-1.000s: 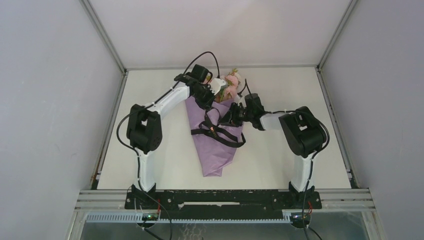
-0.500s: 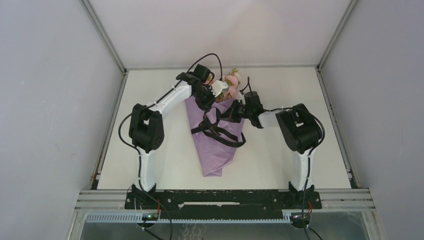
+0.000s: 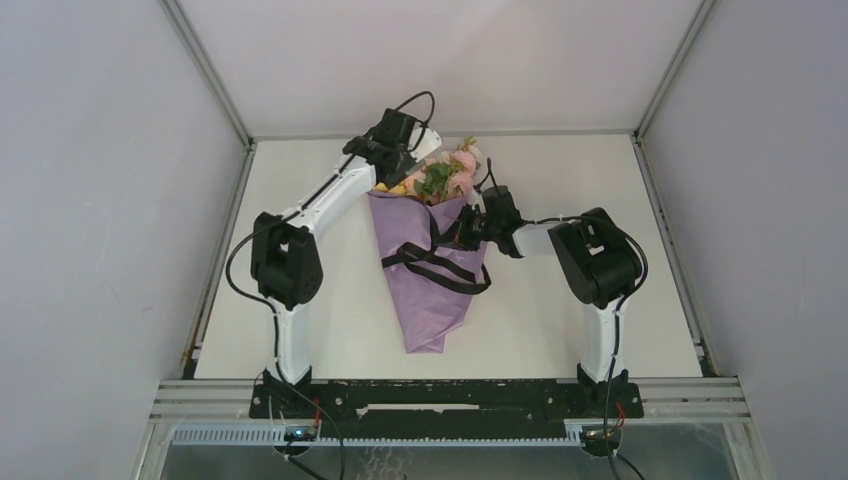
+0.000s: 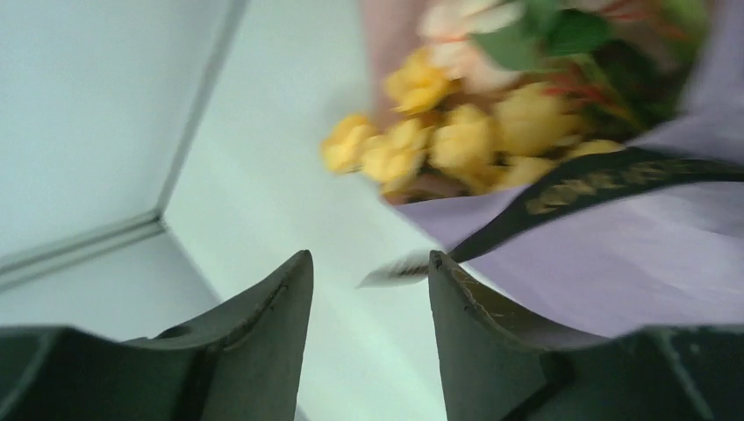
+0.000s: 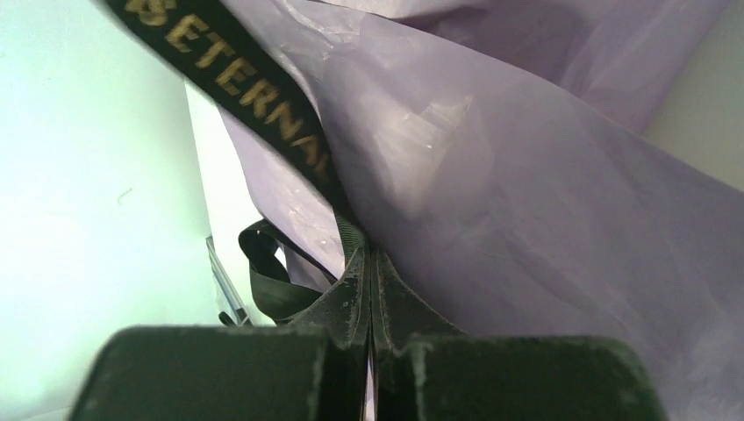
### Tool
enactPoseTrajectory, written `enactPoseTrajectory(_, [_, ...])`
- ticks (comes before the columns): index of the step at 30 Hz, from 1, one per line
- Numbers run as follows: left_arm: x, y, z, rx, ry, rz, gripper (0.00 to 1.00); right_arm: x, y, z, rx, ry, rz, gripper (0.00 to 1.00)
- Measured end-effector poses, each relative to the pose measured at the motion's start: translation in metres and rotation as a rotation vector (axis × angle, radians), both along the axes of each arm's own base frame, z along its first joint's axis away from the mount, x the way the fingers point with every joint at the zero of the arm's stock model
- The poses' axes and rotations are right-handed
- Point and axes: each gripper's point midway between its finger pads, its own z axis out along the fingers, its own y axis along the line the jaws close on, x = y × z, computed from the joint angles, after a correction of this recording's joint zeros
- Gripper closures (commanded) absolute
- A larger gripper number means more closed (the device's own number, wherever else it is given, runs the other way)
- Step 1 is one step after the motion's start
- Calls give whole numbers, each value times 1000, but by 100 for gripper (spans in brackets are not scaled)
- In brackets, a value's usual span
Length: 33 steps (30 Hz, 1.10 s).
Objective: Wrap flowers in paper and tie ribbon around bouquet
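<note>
The bouquet lies on the table, with the lilac paper (image 3: 428, 290) wrapped as a cone around the flowers (image 3: 447, 176). The black ribbon (image 3: 436, 266) crosses the cone. My left gripper (image 3: 400, 158) hangs open at the flowers' left. In the left wrist view my left gripper (image 4: 369, 256) holds nothing. The ribbon (image 4: 597, 180) trails a blurred free end just past its fingertips, beside yellow flowers (image 4: 439, 140) and paper (image 4: 614, 263). My right gripper (image 3: 462, 234) reaches to the cone's middle. In the right wrist view my right gripper (image 5: 370, 254) is shut on the gold-lettered ribbon (image 5: 246, 79) against the paper (image 5: 526, 175).
The white table (image 3: 600, 180) is boxed in by pale walls, with metal frame rails (image 3: 225, 240) at the sides and back. The wall's bottom seam (image 4: 88, 237) runs close to my left gripper. A black rail (image 3: 440, 395) at the near edge carries both arm bases.
My left gripper has opened, let go of the ribbon end and pulled back up-left off the flowers. My right gripper has shut on the ribbon at the cone's middle.
</note>
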Motion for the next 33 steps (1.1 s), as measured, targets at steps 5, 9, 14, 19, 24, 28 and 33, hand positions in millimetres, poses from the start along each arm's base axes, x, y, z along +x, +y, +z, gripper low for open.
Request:
enactPoseTrajectory(5, [10, 34, 8, -12, -29, 138, 50, -2, 0, -2, -10, 3, 7, 100])
enactPoseTrajectory(9, [-44, 22, -11, -157, 171, 21, 52, -5, -1, -4, -20, 12, 13, 100])
enactPoseTrajectory(14, [-123, -25, -19, -257, 371, -170, 43, -7, -2, -5, -28, 9, 21, 100])
enactPoseTrajectory(19, [-135, -53, -59, -278, 519, -190, 44, -8, -2, -1, -34, 2, 27, 100])
enactPoseTrajectory(24, [-132, -42, -103, -220, 601, -102, 52, -10, -2, 6, -39, -14, 37, 100])
enactPoseTrajectory(28, [-130, -39, -106, -206, 591, -85, 67, -12, -1, 8, -41, -16, 42, 100])
enactPoseTrajectory(33, [-132, -30, -115, -175, 594, -52, 100, -12, -1, 8, -42, -14, 43, 100])
